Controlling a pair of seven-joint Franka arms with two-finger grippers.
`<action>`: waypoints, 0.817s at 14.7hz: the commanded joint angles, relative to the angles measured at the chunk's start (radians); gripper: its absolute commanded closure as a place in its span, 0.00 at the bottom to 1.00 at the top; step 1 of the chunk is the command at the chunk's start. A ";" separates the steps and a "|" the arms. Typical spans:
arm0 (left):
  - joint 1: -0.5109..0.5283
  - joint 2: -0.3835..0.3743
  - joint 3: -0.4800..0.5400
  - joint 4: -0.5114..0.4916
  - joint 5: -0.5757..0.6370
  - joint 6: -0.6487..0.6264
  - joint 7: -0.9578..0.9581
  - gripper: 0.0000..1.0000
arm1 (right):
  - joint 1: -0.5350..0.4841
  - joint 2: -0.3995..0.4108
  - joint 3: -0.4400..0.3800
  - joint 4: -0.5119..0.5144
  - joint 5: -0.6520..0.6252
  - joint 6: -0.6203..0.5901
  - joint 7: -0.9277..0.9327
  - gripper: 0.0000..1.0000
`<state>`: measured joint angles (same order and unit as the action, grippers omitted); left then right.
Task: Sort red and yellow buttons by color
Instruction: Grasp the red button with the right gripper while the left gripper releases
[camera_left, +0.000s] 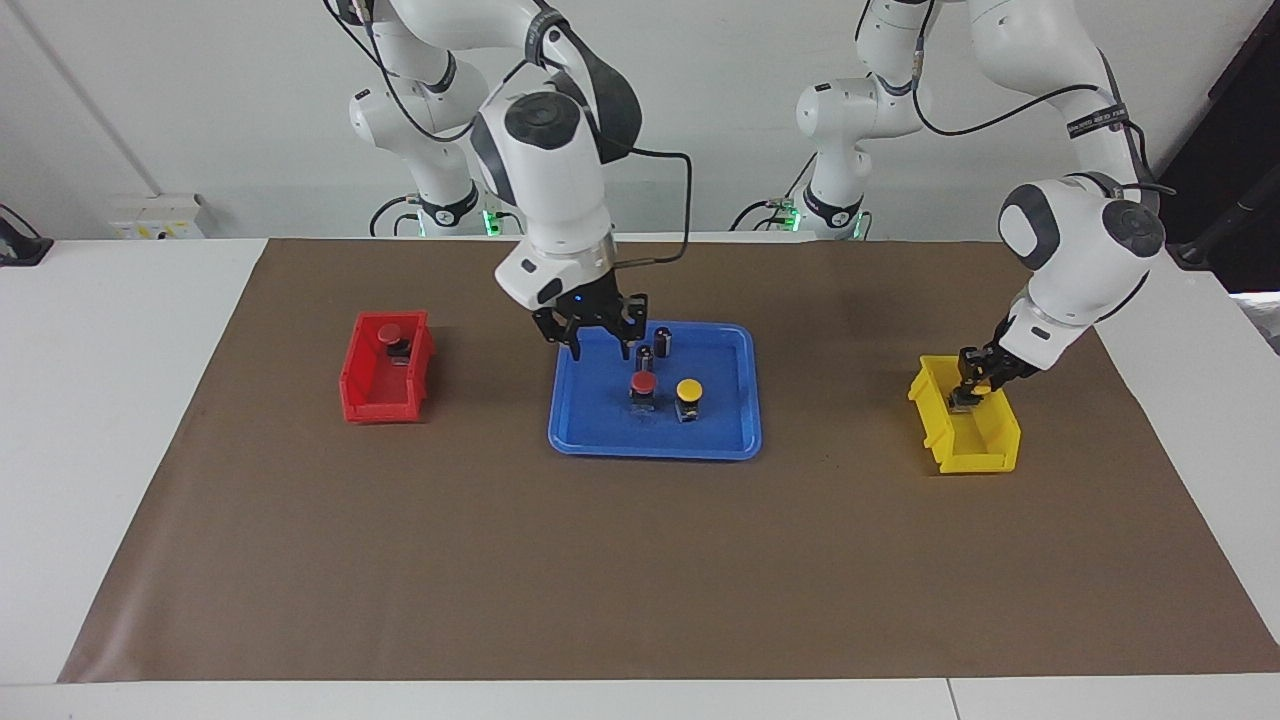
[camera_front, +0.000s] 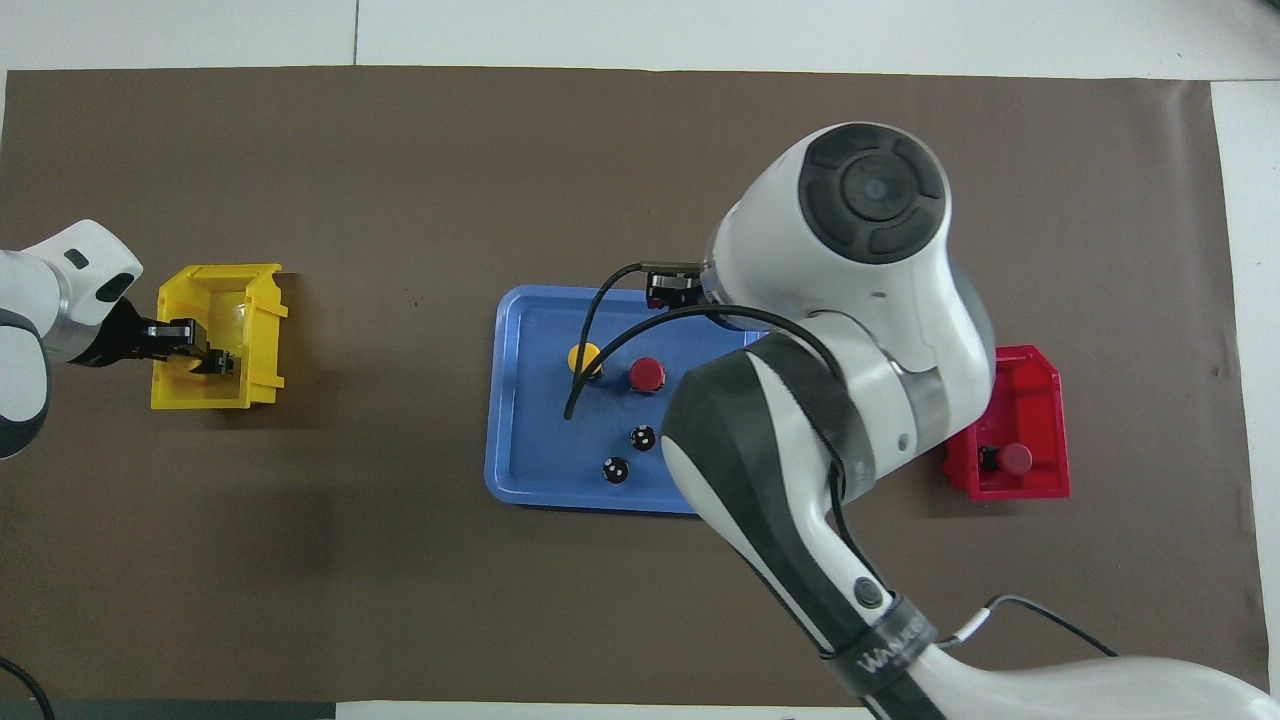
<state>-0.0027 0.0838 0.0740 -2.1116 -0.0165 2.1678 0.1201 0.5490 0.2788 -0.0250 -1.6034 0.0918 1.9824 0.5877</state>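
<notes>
A red button (camera_left: 643, 384) and a yellow button (camera_left: 689, 390) stand side by side in the blue tray (camera_left: 655, 446); both also show in the overhead view, red (camera_front: 647, 374) and yellow (camera_front: 583, 357). My right gripper (camera_left: 598, 345) hangs open and empty over the tray's end farther from the robots; its dark fingers show in the overhead view. A second red button (camera_left: 392, 335) lies in the red bin (camera_left: 385, 405). My left gripper (camera_left: 972, 390) is down inside the yellow bin (camera_left: 985, 452), shut on a second yellow button (camera_front: 190, 360).
Two small dark cylinders (camera_left: 663, 340) (camera_left: 644, 355) stand in the tray, nearer the robots than the two buttons. The red bin is toward the right arm's end of the brown mat (camera_left: 640, 580), the yellow bin toward the left arm's end.
</notes>
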 joint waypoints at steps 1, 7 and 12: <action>0.009 -0.025 -0.008 -0.050 0.020 0.035 0.012 0.99 | 0.014 0.020 -0.007 -0.044 0.003 0.071 0.009 0.26; 0.000 -0.030 -0.011 -0.056 0.020 0.029 0.012 0.90 | 0.048 0.039 -0.007 -0.157 0.002 0.212 0.035 0.27; 0.000 -0.021 -0.011 -0.012 0.018 0.008 0.010 0.32 | 0.080 0.095 -0.007 -0.159 0.000 0.250 0.044 0.27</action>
<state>-0.0040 0.0818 0.0657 -2.1297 -0.0164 2.1752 0.1231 0.6219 0.3695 -0.0270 -1.7554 0.0918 2.2149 0.6107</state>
